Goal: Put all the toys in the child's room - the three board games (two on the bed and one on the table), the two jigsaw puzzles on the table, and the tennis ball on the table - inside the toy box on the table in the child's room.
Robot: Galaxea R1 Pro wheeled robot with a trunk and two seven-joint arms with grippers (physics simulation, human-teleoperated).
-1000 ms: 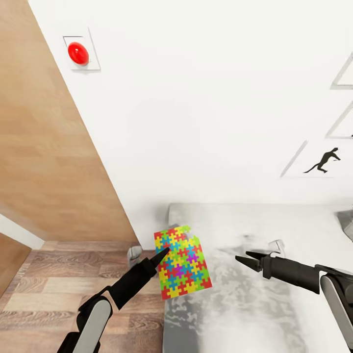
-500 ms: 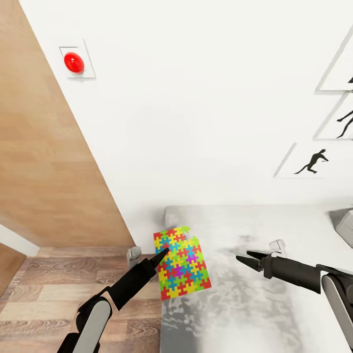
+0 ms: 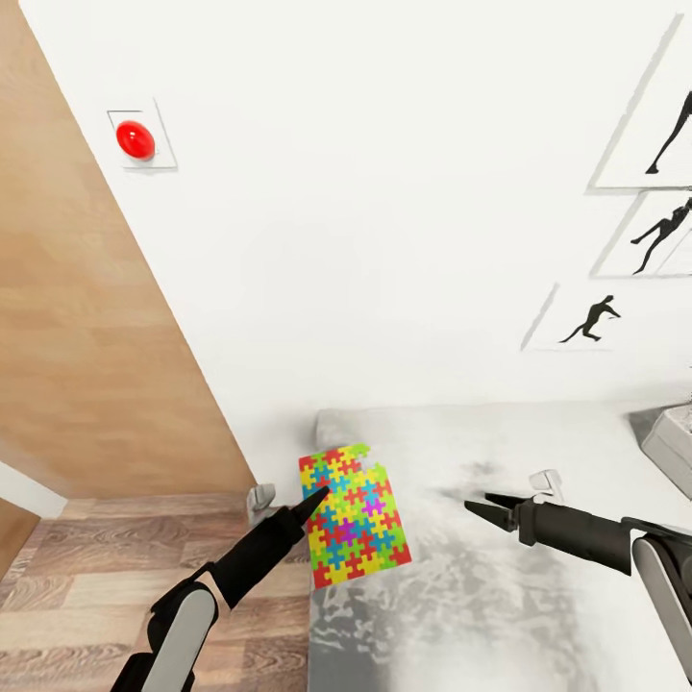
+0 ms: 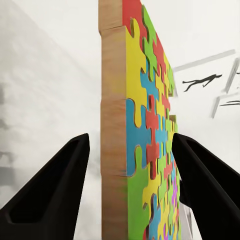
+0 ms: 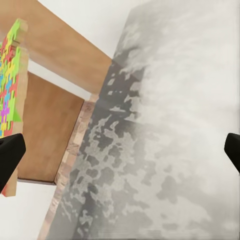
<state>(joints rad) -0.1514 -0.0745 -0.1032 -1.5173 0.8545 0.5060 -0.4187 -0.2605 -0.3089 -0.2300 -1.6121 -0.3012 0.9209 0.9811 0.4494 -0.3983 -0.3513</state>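
Note:
A jigsaw puzzle [image 3: 358,524] of yellow, pink, green and blue pieces hangs tilted over the left end of the table [image 3: 538,452], with my left gripper [image 3: 322,495] shut on its edge. In the left wrist view the jigsaw puzzle [image 4: 150,125] stands edge-on between the two fingers of the left gripper [image 4: 132,150]. My right gripper [image 3: 478,502] is open and holds nothing above the middle of the pale grey top. The right wrist view has the jigsaw puzzle [image 5: 11,75] at its edge. A corner of the light grey toy box [image 3: 671,440] shows at the far right.
A tall wooden panel [image 3: 77,336] stands left of the table, above wood-plank floor [image 3: 96,577]. The white wall behind carries a red round fitting [image 3: 135,140] and black silhouette pictures [image 3: 591,322].
The camera has shifted, so the wall pictures and red fitting have slid left and more of the toy box shows. Both arms keep their pose, puzzle still held.

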